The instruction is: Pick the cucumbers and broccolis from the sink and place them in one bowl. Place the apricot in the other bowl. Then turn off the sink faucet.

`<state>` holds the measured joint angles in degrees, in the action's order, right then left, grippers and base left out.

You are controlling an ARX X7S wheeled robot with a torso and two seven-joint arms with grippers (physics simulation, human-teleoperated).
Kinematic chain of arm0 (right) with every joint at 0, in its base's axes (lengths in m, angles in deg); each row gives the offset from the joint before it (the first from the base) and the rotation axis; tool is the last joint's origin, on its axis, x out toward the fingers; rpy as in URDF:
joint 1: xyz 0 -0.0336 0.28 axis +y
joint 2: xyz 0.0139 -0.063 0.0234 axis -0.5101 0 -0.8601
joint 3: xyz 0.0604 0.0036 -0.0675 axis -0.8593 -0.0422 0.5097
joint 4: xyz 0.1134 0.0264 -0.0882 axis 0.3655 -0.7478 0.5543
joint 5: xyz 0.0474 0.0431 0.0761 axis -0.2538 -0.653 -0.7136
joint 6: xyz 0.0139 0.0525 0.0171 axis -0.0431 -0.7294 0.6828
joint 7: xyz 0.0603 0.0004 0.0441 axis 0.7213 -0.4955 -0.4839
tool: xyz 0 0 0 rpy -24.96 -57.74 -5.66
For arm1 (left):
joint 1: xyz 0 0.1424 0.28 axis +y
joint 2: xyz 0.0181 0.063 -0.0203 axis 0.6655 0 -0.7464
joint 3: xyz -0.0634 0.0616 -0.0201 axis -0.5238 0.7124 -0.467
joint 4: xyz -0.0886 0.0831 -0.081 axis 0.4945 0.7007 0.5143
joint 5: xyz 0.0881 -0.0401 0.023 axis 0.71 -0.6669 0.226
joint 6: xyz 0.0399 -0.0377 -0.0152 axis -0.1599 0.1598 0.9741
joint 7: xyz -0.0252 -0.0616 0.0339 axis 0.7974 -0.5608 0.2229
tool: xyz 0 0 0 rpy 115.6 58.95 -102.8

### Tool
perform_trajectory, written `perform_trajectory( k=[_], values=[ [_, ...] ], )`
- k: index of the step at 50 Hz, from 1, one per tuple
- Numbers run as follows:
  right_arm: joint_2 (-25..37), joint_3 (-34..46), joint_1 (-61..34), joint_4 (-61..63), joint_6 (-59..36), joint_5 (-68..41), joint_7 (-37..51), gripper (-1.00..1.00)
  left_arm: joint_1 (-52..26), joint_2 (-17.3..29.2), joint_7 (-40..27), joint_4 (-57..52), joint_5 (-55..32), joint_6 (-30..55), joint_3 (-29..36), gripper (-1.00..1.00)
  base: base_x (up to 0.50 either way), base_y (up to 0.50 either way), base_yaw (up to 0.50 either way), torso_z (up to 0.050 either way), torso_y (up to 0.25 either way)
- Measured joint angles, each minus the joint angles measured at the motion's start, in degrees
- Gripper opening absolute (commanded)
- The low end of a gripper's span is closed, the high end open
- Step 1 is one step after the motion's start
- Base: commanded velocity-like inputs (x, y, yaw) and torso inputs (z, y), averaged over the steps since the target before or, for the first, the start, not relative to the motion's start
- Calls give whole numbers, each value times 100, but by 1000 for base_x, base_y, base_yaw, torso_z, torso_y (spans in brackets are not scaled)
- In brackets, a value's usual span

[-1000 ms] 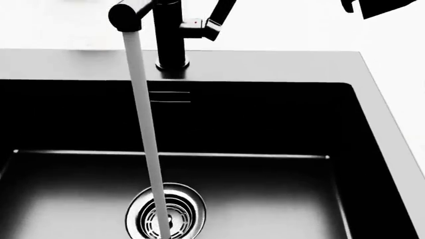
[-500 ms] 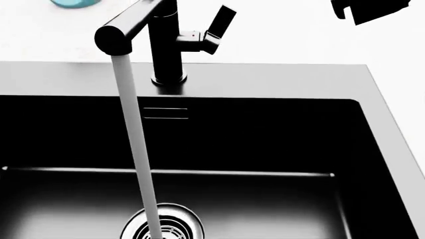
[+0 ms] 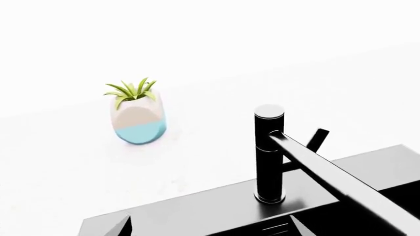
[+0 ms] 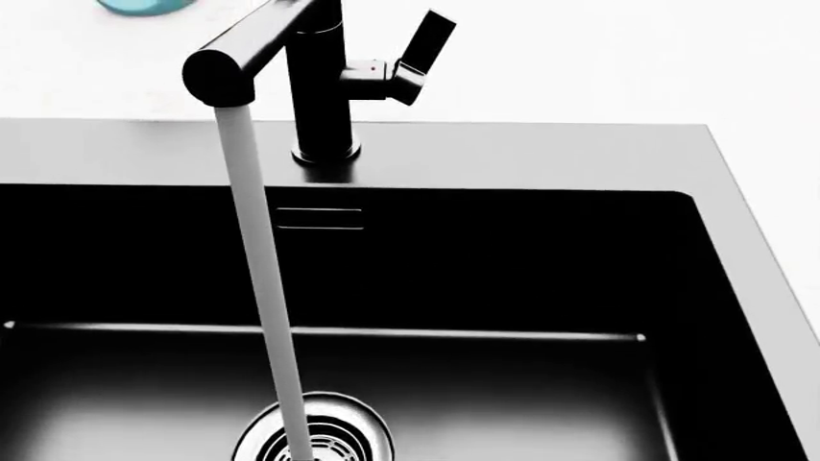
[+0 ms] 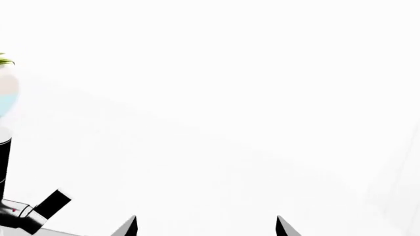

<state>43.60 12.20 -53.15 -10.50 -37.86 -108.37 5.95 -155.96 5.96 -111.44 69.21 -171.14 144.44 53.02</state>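
Running water [image 4: 263,298] falls from the sink faucet [image 4: 321,86] spout at upper left of the head view, straight down to the chrome drain [image 4: 314,432] at bottom centre. The sink [image 4: 513,279] fills most of that frame: black basin, grey rim across the top and down the right side. The faucet base sits on the back rim, upper centre. Side lever [image 4: 417,53] sticks out to the right of the neck, tilted upward, small red dot on its stub. The visible part of the basin shows the drain, the stream and an overflow slot in the back wall. White counter [image 4: 615,58] runs behind the rim; a slice of pale blue pot [image 4: 141,5] is cut off at the top left edge.

Left wrist view: faucet neck [image 3: 269,155] right of centre, spout running toward lower right, lever poking out behind it. Plant pot [image 3: 137,120], white over blue with green leaves, stands on the counter left of centre, well apart from the faucet. Left gripper [image 3: 210,228]: two fingertips at the bottom edge, spread apart, nothing between them.

Right wrist view: mostly white counter. Lever [image 5: 39,209] and neck at lower left edge. Right gripper [image 5: 206,227]: fingertips at the bottom edge, spread wide, holding nothing, clear of the lever.

Neither gripper shows in the head view.
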Motion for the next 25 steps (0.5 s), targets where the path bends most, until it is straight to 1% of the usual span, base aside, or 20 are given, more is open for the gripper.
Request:
perform_trajectory(
  k=[25],
  values=[
    [-776,626,-52,-1681,621,1299,-1154,100,-69,7,-19,5,8,87,33,100,0,0,0,13,-111]
  ],
)
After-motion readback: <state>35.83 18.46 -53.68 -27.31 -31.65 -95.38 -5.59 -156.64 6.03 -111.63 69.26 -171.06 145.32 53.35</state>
